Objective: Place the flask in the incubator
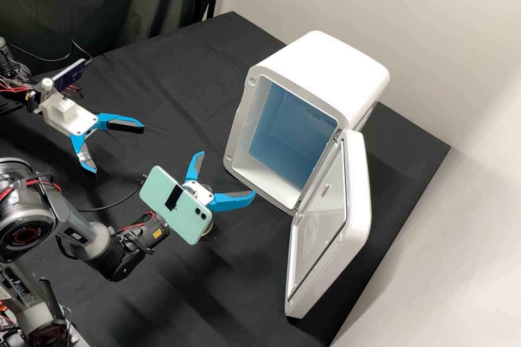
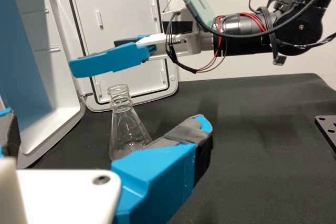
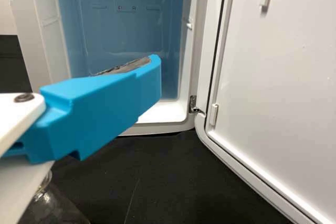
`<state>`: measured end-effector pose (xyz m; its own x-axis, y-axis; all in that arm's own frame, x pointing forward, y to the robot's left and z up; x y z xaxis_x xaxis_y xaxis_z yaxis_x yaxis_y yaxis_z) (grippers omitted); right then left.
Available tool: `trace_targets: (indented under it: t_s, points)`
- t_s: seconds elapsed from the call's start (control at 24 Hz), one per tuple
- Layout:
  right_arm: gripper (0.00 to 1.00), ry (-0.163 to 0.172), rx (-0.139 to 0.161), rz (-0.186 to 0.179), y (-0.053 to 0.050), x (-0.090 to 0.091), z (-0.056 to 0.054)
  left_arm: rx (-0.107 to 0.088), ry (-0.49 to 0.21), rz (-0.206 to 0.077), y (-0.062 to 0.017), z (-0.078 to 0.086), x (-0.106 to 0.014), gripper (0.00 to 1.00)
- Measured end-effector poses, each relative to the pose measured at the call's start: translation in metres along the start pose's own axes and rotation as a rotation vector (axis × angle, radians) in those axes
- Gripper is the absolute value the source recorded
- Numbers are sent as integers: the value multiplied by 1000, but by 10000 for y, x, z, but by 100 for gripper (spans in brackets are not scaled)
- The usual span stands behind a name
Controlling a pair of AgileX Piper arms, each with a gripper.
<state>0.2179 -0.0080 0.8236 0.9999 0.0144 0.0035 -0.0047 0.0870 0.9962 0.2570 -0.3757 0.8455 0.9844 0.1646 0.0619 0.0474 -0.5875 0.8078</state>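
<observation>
The white incubator [image 1: 320, 65] stands on the right part of the black table [image 1: 190, 65], its pale blue chamber facing left and near. Its door [image 1: 336, 217] is swung wide open toward the near right and hangs out beside the opening. A clear conical flask [image 2: 125, 129] stands upright on the table just before that opening, untouched. The right hand [image 1: 225, 175] hovers directly above the flask with its blue fingers spread, grasping nothing. One finger passes just over the flask's mouth, between it and the door panel. A mint-green phone [image 1: 173, 203] strapped to the right wrist covers the flask from above. From the right wrist, a sliver of glass at the edge is all that can be made out of it. The left hand [image 1: 116, 149] hangs farther left, well apart from the incubator, its fingers likewise released and empty. Red and black cables trail along the right arm. A dark curtain [image 1: 81, 0] hangs behind the far left of the table, and a white wall [image 1: 434, 11] stands behind the incubator.
</observation>
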Motion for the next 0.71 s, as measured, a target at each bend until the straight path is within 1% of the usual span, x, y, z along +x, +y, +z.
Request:
trace_targets:
  t_s: [0.12,0.21,0.29,0.42,0.46,0.71]
  points:
    - [100,-9,-17,-17,-42,-47,9,0,0,0,0,0,0,100]
    - [100,-13,-18,-23,-58,-78,10,0,0,0,0,0,0,100]
    - [100,-11,-28,-23,-61,-95,3,0,0,0,0,0,0,100]
    - [100,-2,-39,-34,-91,-127,-17,0,0,0,0,0,0,100]
    - [100,-1,-39,-45,-110,-142,-19,0,0,0,0,0,0,100]
    - [100,7,-56,-79,-166,-196,-22,0,0,0,0,0,0,100]
